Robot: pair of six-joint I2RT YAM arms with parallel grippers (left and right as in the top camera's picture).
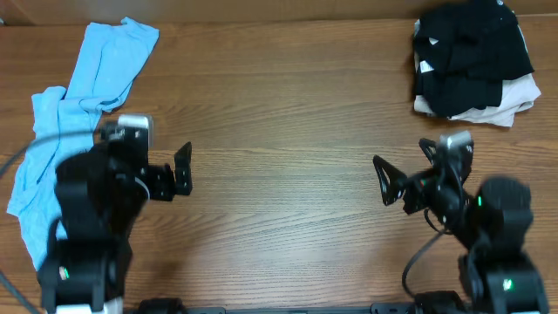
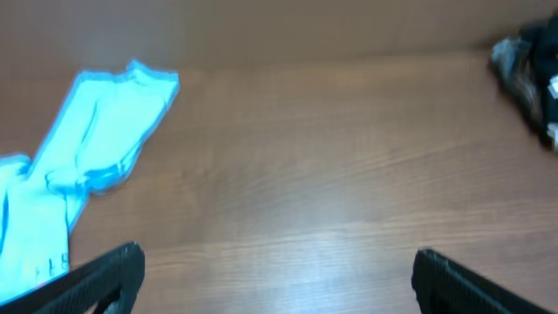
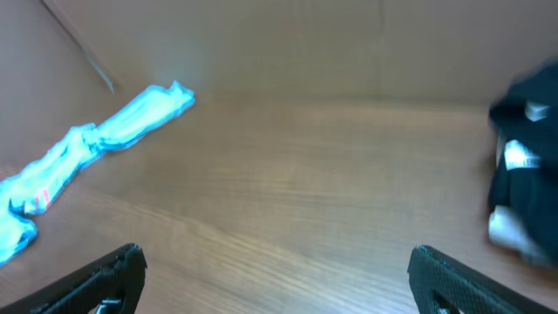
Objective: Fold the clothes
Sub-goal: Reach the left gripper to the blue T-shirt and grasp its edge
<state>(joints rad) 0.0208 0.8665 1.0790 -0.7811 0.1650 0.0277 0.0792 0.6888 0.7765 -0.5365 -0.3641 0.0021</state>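
Both arms sit at the near edge of the table (image 1: 279, 113). The left gripper (image 1: 183, 168) and right gripper (image 1: 403, 166) have fingers spread wide, holding nothing.

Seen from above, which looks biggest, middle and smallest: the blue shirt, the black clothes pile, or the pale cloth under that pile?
Largest: blue shirt, clearly.
Middle: black clothes pile.
Smallest as seen: pale cloth. The pile covers most of it, so its real size cannot be judged.
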